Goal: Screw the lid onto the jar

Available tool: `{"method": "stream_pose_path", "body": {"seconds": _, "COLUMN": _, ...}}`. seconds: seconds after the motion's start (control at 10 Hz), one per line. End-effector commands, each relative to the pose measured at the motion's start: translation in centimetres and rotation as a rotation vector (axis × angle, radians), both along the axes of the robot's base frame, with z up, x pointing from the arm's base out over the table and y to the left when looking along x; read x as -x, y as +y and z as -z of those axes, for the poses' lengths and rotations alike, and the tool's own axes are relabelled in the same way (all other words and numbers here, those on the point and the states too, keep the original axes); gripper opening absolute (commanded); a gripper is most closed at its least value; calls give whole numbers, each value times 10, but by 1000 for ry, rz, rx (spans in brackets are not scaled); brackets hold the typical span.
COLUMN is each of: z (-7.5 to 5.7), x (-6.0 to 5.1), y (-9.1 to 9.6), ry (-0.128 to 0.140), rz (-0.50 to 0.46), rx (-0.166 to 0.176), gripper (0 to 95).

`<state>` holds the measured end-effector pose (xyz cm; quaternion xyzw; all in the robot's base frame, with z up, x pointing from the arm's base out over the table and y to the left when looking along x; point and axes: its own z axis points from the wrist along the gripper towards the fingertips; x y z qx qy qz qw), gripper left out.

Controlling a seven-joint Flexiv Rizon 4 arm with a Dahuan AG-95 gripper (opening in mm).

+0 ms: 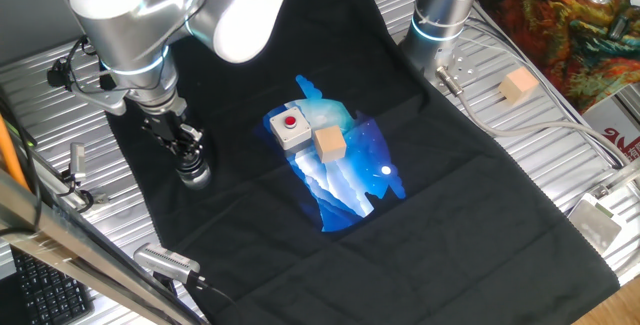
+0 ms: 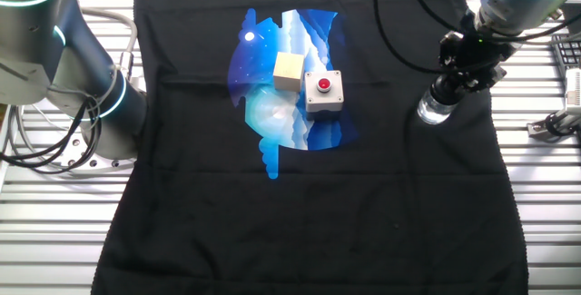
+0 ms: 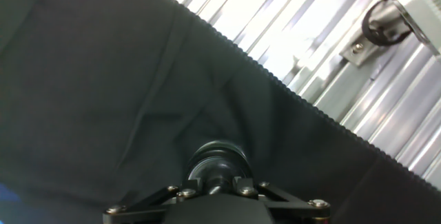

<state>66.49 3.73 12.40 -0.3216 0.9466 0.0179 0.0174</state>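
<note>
We see the hand (image 2: 457, 75) directly above the jar (image 2: 435, 109), fingers clamped on the lid (image 3: 216, 163), which sits on the jar's mouth. The jar stands upright on the black cloth (image 1: 480, 225) (near its edge), well apart from the wooden cube (image 1: 329, 144).

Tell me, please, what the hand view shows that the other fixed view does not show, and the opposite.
Only the hand view: the lid seen from directly above, between the end effector fingers, and a metal bracket off the cloth edge. Only the other fixed view: the clear jar under the end effector, the wooden cube, and the grey box with a red button. Both: the black cloth and the ribbed metal table.
</note>
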Motion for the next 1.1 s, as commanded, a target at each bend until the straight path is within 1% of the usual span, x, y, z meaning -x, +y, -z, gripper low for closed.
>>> {"method": "stream_pose_path", "body": {"seconds": 0.1, "z": 0, "x": 1, "y": 0, "ry": 3, "rz": 46, "rx": 2, "gripper": 0}}
{"method": "stream_pose_path", "body": {"seconds": 0.3, "z": 1, "x": 1, "y": 0, "ry": 8, "rz": 94, "rx": 6, "gripper": 0}}
{"method": "stream_pose_path", "body": {"seconds": 0.5, "z": 1, "x": 1, "y": 0, "ry": 2, "rz": 124, "rx": 20, "gripper": 0}}
{"method": "stream_pose_path", "body": {"seconds": 0.7, "z": 1, "x": 1, "y": 0, "ry": 8, "rz": 131, "rx": 15, "gripper": 0}}
{"method": "stream_pose_path", "body": {"seconds": 0.9, "z": 0, "x": 0, "y": 0, "ry": 8, "rz": 130, "rx": 14, "gripper": 0}}
{"method": "stream_pose_path", "body": {"seconds": 1.1, "z": -1, "x": -1, "y": 1, "ry": 18, "rz": 131, "rx": 15, "gripper": 0}}
